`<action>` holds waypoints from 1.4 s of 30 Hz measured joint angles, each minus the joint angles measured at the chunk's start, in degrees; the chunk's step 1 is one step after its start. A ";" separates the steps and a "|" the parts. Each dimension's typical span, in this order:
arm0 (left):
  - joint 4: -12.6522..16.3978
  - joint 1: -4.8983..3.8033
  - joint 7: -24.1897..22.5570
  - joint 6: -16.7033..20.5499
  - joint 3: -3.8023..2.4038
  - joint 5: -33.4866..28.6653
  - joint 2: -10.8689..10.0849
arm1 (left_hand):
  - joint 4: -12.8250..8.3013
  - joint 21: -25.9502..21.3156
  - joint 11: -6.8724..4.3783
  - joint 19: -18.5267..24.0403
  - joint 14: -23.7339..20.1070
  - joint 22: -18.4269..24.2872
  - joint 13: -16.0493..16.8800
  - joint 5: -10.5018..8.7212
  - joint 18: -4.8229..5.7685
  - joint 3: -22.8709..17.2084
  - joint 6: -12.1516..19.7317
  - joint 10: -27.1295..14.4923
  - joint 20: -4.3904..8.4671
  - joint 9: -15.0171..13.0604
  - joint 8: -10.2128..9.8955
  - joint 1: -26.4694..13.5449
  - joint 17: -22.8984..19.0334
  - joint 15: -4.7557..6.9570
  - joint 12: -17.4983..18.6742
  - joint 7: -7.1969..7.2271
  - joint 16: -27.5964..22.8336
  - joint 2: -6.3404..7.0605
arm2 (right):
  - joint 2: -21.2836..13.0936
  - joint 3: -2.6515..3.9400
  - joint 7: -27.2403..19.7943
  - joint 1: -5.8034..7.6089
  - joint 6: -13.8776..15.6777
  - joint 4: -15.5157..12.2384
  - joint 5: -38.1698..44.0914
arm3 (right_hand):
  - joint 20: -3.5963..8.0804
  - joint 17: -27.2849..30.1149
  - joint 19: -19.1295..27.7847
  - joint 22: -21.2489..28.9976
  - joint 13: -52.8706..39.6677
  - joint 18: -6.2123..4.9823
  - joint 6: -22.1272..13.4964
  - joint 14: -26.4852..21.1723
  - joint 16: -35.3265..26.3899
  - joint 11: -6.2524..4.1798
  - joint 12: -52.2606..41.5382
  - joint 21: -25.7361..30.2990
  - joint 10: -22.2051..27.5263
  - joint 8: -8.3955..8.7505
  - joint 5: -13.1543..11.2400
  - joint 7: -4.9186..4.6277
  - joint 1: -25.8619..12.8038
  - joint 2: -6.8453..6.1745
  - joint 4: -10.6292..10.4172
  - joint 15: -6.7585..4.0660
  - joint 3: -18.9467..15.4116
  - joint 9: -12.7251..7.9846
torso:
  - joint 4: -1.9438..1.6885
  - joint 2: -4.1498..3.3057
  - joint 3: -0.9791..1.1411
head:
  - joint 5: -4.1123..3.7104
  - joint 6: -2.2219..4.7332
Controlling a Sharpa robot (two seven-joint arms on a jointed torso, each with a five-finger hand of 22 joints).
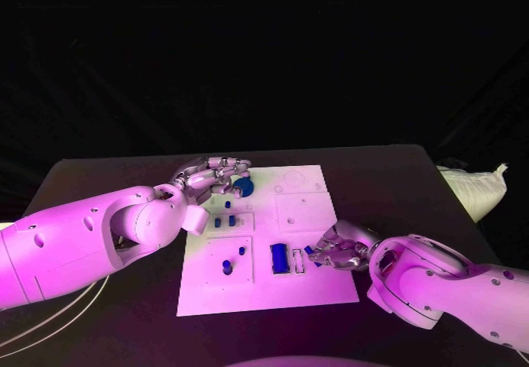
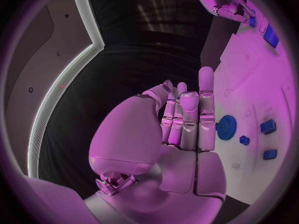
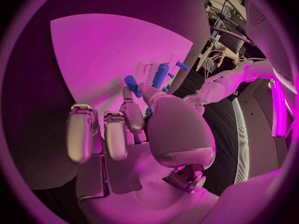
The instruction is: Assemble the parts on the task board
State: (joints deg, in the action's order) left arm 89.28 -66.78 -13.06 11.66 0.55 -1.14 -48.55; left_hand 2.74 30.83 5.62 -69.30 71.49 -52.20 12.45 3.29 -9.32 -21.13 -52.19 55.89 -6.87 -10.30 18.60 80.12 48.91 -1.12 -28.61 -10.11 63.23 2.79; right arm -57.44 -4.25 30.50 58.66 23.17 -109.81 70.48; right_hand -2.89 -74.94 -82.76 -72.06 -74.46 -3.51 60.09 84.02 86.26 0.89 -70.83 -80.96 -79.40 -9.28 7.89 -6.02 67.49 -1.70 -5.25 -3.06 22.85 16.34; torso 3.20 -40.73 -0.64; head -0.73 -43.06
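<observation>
Left hand (image 1: 212, 177) at the board's (image 1: 309, 294) far left corner, fingers held straight and close together, grasping nothing, just beside a blue gear (image 1: 242, 186). Small blue parts (image 1: 226, 222) stand in the board's left panels, with a long blue block (image 1: 280, 258) nearer the middle. Right hand (image 1: 339, 251) at the right edge pinches a small blue peg (image 1: 309, 249) beside that block

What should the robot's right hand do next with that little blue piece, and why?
Probably lower it into the narrow slot beside the blue block. The right robot hand pinches a small blue part just above the task board, right next to that slot.
</observation>
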 measured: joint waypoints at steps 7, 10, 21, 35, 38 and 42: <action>0.01 0.00 0.04 -0.03 0.00 0.00 0.00 | 0.00 0.00 0.00 0.00 0.00 0.00 0.00 0.00 0.00 0.00 0.00 0.00 0.00 0.00 0.00 0.00 0.00 0.00 0.00 0.00 0.00 0.00 | 0.86 0.00 0.00 0.00 0.06 0.22 -1.21 | 0.00 0.00 0.00 -0.07 -0.15 0.00 0.21 0.00 0.00 -0.01 -0.34 0.00 -0.01 -0.25 1.06 0.21 -2.42 -0.16 -1.87 0.00 -1.39 0.16 | 0.00 0.02 0.00 | 0.10 -0.05; 0.01 0.00 0.05 -0.05 0.00 0.00 0.01 | 0.00 0.00 0.00 0.00 0.00 0.00 0.00 0.00 0.00 0.00 0.00 0.00 0.00 0.00 0.00 0.00 0.00 0.00 0.00 0.00 0.00 0.00 | 1.31 0.00 0.03 0.00 -0.12 0.34 -1.53 | 0.00 0.01 0.00 -0.07 -0.17 0.00 0.38 0.00 0.00 -0.11 -0.38 0.00 -0.11 -0.25 1.43 0.38 -2.88 -0.36 -2.77 0.00 -2.29 0.17 | 0.01 0.02 0.02 | 0.14 -0.12; -0.01 0.00 0.12 -0.27 0.00 0.00 0.02 | 0.18 0.00 0.20 0.00 0.00 -0.01 0.04 0.00 0.00 0.18 0.00 -0.20 0.00 0.01 0.23 0.00 -0.07 0.00 0.00 0.00 0.00 0.00 | 2.63 0.07 0.95 -0.09 -1.49 1.06 -1.24 | 0.00 0.01 0.00 0.03 -0.16 0.00 0.62 0.00 -0.23 -0.11 -0.38 0.00 -0.11 -0.26 2.00 0.61 -3.40 -0.42 -3.80 0.00 -3.32 0.45 | 0.05 0.02 0.05 | 0.16 -0.05; 0.00 0.00 0.15 -0.43 0.00 0.03 0.04 | 0.18 0.00 0.20 0.00 -0.15 -0.01 0.03 0.00 0.00 0.18 0.00 -0.20 0.00 0.01 0.23 0.00 -0.07 -0.15 0.00 0.00 0.00 0.00 | 3.66 0.20 2.29 -0.01 -2.86 1.04 -0.02 | 0.00 0.02 0.00 0.18 -0.09 0.00 0.84 0.00 -0.23 -0.11 -0.38 0.00 -0.11 -0.47 2.23 0.42 -3.40 -0.42 -3.77 -0.01 -3.64 0.52 | 0.04 0.01 0.05 | 0.15 -0.02; 0.00 0.00 0.15 -0.44 0.00 0.04 0.05 | 0.18 0.00 0.20 0.00 -0.15 -0.01 0.03 0.00 0.00 0.18 0.00 -0.20 0.00 0.01 0.23 0.00 -0.07 -0.15 0.00 0.00 0.00 0.00 | 3.73 0.23 2.43 0.03 -3.04 1.05 0.15 | 0.00 0.02 -0.01 0.18 -0.09 0.00 0.84 0.00 -0.23 -0.11 -0.38 0.00 -0.11 -0.47 2.23 0.43 -3.40 -0.42 -3.77 -0.01 -3.64 0.52 | 0.04 0.01 0.04 | 0.17 -0.05; 0.00 0.00 0.14 -0.44 0.00 0.04 0.05 | 0.18 0.00 0.20 0.00 -0.15 -0.02 0.03 0.00 0.00 0.18 -0.01 -0.20 0.00 0.01 0.23 0.00 -0.07 -0.15 0.00 0.01 0.00 0.00 | 3.78 0.25 2.52 0.05 -3.23 1.05 0.35 | 0.00 0.03 0.00 0.18 -0.09 0.00 1.06 0.00 -0.23 -0.10 -0.38 0.00 -0.10 -0.47 2.55 0.65 -3.40 -0.42 -4.01 0.00 -3.89 0.56 | 0.04 0.01 0.04 | 0.22 -0.10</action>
State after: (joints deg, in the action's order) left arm 89.29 -66.78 -12.91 11.21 0.54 -1.10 -48.50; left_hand 2.92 30.83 5.82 -69.30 71.34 -52.22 12.48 3.29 -9.32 -20.95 -52.19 55.70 -6.87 -10.28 18.83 80.12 48.84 -1.27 -28.61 -10.10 63.23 2.80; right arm -53.66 -4.00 33.02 58.71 19.95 -108.76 70.83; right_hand -2.89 -74.92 -82.77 -71.88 -74.55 -3.51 61.15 84.03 86.03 0.79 -71.21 -80.96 -79.51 -9.75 10.43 -5.37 64.10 -2.12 -9.26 -3.07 18.96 16.90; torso 3.24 -40.72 -0.60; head -0.51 -43.17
